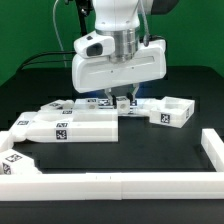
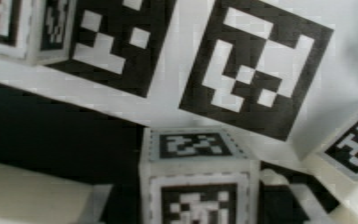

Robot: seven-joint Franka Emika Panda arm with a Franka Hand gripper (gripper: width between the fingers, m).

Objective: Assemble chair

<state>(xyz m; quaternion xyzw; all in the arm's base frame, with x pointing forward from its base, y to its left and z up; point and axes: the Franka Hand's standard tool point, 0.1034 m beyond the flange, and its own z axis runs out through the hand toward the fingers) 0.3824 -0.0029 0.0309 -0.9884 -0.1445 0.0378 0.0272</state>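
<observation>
**Chair assembly, mid-task:** The fingers [image 1: 123,101] were pictured low among white chair parts on the black desk [image 1: 150,148], in what was judged a joining step. A long slab [image 1: 75,123] lay just beside the fingers on one side and a boxy part [image 1: 172,111] near them on the other. A small tagged block [image 2: 197,165] was framed right at the fingers. They were set partly apart, and the block appeared to be gripped. A confirmed hold was judged necessary before any lift.
</observation>
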